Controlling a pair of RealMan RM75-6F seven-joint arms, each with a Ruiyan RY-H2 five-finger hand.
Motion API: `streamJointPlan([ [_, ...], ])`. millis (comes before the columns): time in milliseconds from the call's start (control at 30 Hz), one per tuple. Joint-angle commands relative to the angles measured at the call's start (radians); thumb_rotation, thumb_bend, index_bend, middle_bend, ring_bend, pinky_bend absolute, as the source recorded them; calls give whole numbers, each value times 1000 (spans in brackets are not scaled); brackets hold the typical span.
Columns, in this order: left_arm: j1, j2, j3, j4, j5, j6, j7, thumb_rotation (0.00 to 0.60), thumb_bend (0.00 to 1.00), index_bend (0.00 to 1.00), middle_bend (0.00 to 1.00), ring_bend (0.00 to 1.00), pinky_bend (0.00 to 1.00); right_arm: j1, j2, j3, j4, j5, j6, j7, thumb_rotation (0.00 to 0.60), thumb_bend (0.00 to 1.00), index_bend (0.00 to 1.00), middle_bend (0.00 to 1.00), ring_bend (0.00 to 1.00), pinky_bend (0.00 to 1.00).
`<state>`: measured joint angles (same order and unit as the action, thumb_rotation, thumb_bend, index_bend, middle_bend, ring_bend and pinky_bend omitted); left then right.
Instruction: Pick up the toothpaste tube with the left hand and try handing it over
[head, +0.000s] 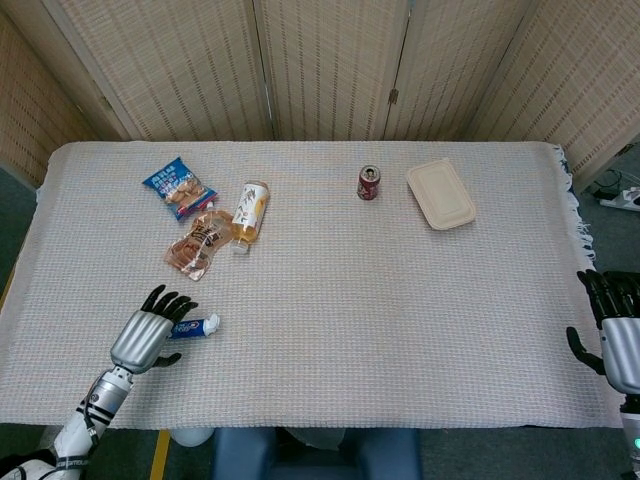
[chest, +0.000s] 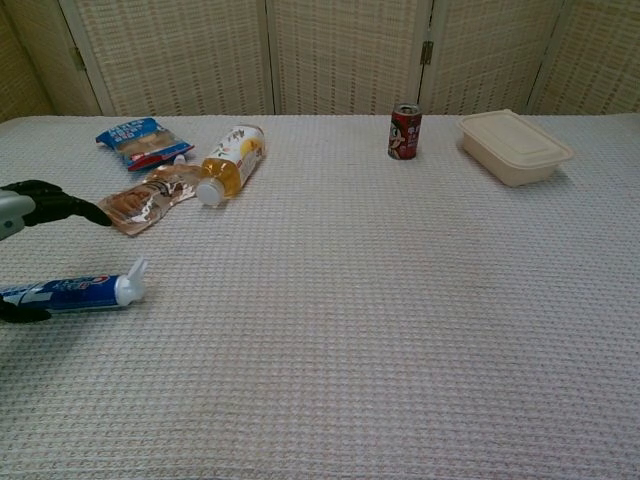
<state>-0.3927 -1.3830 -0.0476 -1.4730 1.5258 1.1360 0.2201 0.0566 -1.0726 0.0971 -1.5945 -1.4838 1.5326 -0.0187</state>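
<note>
At the table's (head: 330, 300) near-left corner, left hand (head: 147, 335) spread over the toothpaste tube (chest: 75, 293), holding nothing, right hand (head: 612, 335) spread too.

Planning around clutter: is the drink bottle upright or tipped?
Tipped. The bottle lies on its side on the table, white cap toward the robot.

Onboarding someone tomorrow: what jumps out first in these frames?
The left hand, fingers spread, hangs over the toothpaste tube at the table's near left, not yet gripping it. Behind it, a cluster: blue snack bag, clear snack pouch, tipped bottle. The right hand waits at the far right edge.
</note>
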Motion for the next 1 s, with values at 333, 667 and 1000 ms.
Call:
streamJointPlan([
  [333,-40,-115,-11,180,-89,-68,18,600,224,289,247,199,35,-5,-3,-1,8,7,0,9,600,462,90,115,124,37],
  [667,-34,-143,-22,276,-119,-45,-34,600,263,365,340,272,76,-2,-8,0,13,12,-10,12,600,462,90,115,124,37],
  [1000,-41,-157,-16,312,-122,-44,-45,600,295,424,414,333,106,3,-13,1,16,18,-23,13,600,462,90,115,126,37],
])
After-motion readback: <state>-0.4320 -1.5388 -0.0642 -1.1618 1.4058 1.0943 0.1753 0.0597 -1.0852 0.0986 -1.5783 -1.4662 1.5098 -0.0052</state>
